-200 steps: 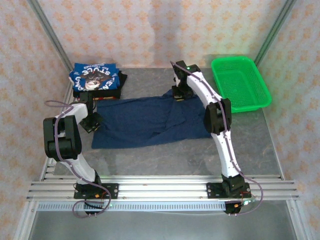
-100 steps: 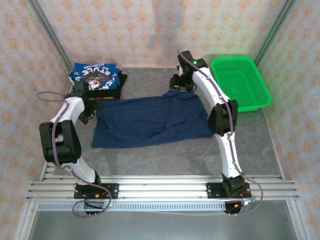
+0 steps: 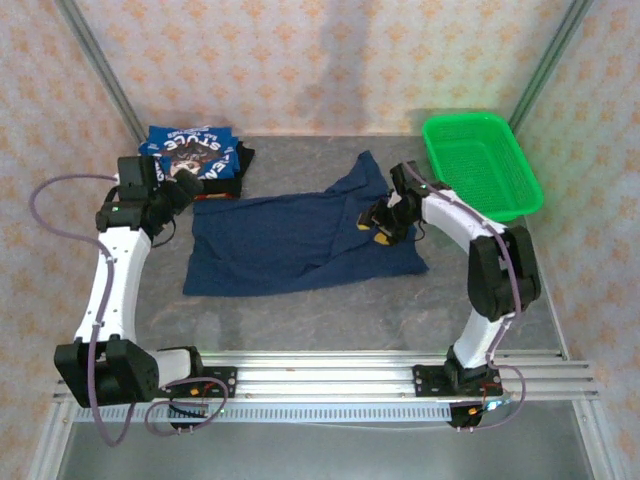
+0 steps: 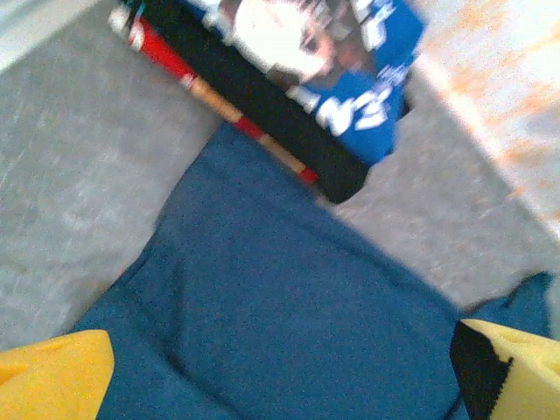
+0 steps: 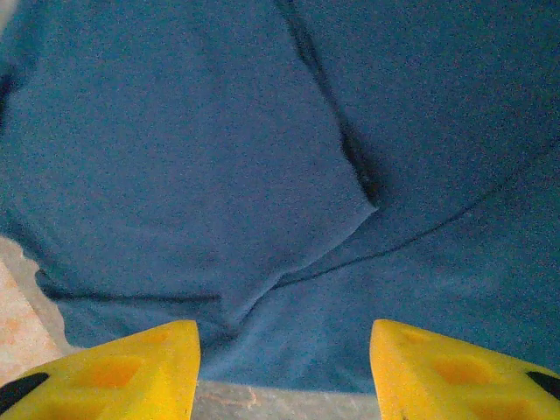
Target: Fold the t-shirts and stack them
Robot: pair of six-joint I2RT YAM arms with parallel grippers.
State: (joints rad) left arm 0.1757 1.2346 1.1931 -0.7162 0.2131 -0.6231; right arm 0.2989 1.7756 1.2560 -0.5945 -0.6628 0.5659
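Note:
A dark navy t-shirt (image 3: 290,240) lies spread on the grey table, one sleeve pointing to the back (image 3: 360,172). Behind its left corner sits a stack of folded t-shirts (image 3: 190,160), blue with white lettering on top, black and red below (image 4: 262,105). My left gripper (image 3: 178,195) hovers at the shirt's back left corner, open, its yellow fingers (image 4: 52,376) wide apart over the navy cloth (image 4: 280,306). Over the shirt's right part my right gripper (image 3: 378,222) stands open too, with its fingers (image 5: 114,372) above folds of the cloth (image 5: 262,175), nothing held.
A green plastic mesh basket (image 3: 480,165) stands at the back right. Bare grey table (image 3: 330,310) lies between the shirt and the aluminium rail at the near edge. Patterned walls close the back and sides.
The right gripper has left the shirt's back edge and come forward over its right part; the sleeve now lies pointing back. The left arm has swung out to the left and risen.

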